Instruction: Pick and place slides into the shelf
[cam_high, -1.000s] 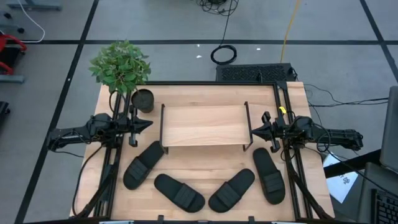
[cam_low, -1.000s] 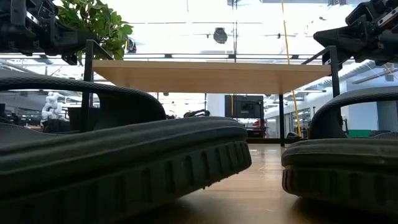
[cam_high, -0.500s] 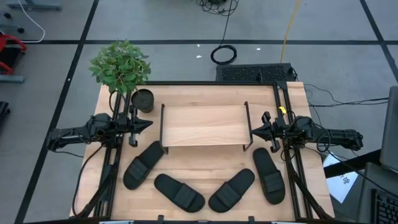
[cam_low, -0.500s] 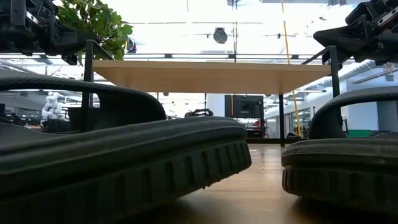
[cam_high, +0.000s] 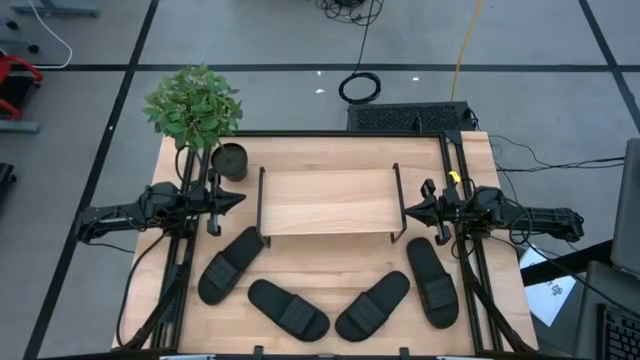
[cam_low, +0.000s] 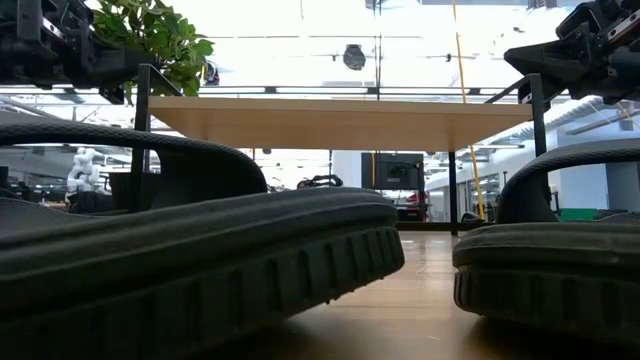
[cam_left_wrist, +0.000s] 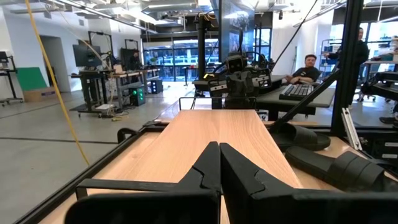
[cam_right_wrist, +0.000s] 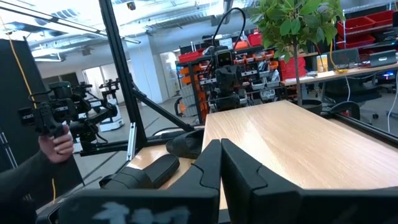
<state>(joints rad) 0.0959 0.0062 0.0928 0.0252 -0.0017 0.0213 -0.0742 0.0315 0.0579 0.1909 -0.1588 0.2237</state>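
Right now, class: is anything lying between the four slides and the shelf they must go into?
Nothing visible does. The slides lie in a row on the table in front of the shelf, with only bare wood between. The potted plant stands off behind the shelf's left corner.

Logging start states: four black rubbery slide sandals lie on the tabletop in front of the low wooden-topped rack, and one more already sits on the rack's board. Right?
Not quite. The high view shows the low wooden-topped rack's board bare; all four black rubbery slide sandals lie on the tabletop in front of it.

No text or label can be read.
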